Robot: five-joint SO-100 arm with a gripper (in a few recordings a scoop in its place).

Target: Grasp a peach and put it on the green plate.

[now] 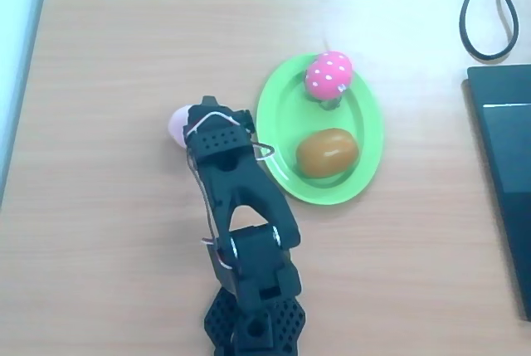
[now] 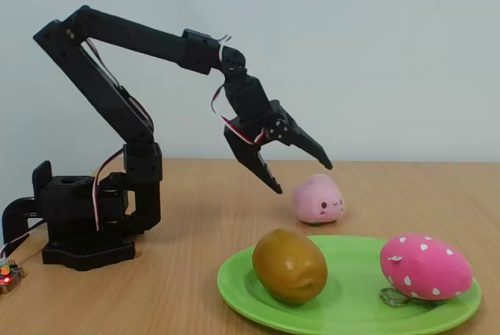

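Observation:
The peach (image 2: 319, 200) is a pale pink toy with a small face, resting on the wooden table behind the green plate (image 2: 351, 304). From overhead just its left part shows as the peach (image 1: 177, 124), the rest hidden under the arm. My black gripper (image 2: 303, 178) hangs open just above and to the left of the peach, fingers pointing down at it, not touching. In the overhead view the gripper (image 1: 217, 117) covers most of the peach, left of the green plate (image 1: 280, 95).
On the plate lie a glossy brown oval (image 1: 328, 153) and a hot-pink white-dotted toy (image 1: 329, 75). A black cable (image 1: 489, 7) and a dark flat device (image 1: 508, 165) lie at the right edge. The arm's base (image 2: 82, 218) stands at the left of the fixed view.

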